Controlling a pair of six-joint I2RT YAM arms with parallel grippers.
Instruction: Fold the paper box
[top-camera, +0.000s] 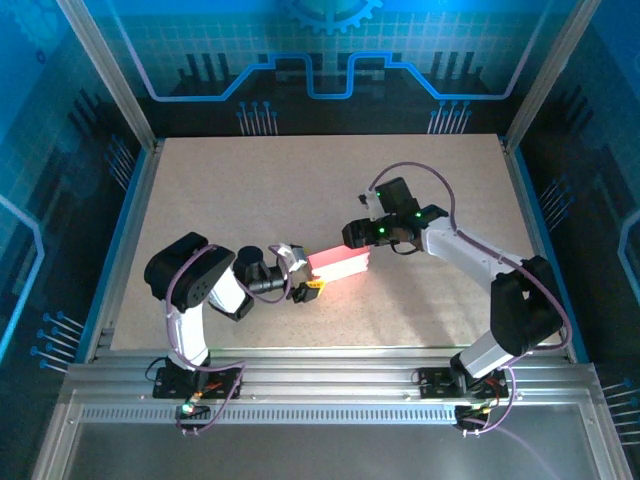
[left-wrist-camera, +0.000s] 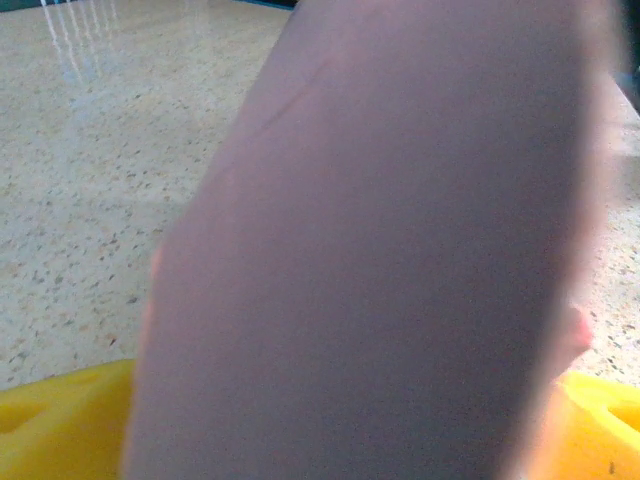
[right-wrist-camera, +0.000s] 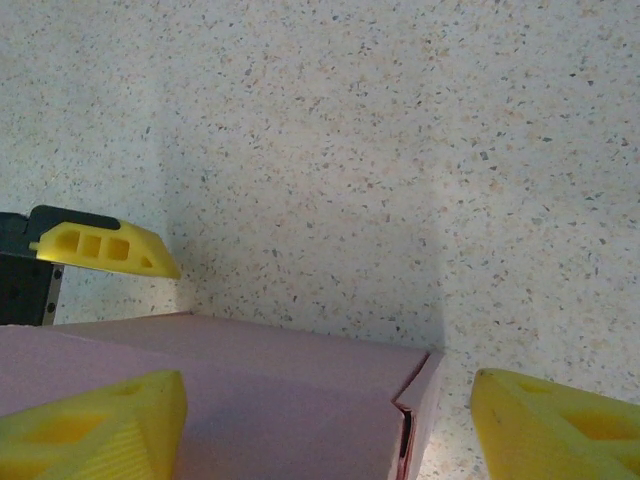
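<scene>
Top external view: small pink thin-card rectangular box (top-camera: 340, 264) lies midway on the speckled table (top-camera: 230, 200); right gripper (top-camera: 357, 236) spread, not gripping it; left gripper (top-camera: 304, 284) straddles its end, clamped or not I cannot tell; light, crushable, likely best taken by folded edges.

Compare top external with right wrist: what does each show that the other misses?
Top external: the whole box, left gripper at its left end, right gripper at its right end, table edges. Right wrist: the flap seam at the box's end, close up, between the right gripper's open fingers. Both: box, table, both grippers.
</scene>
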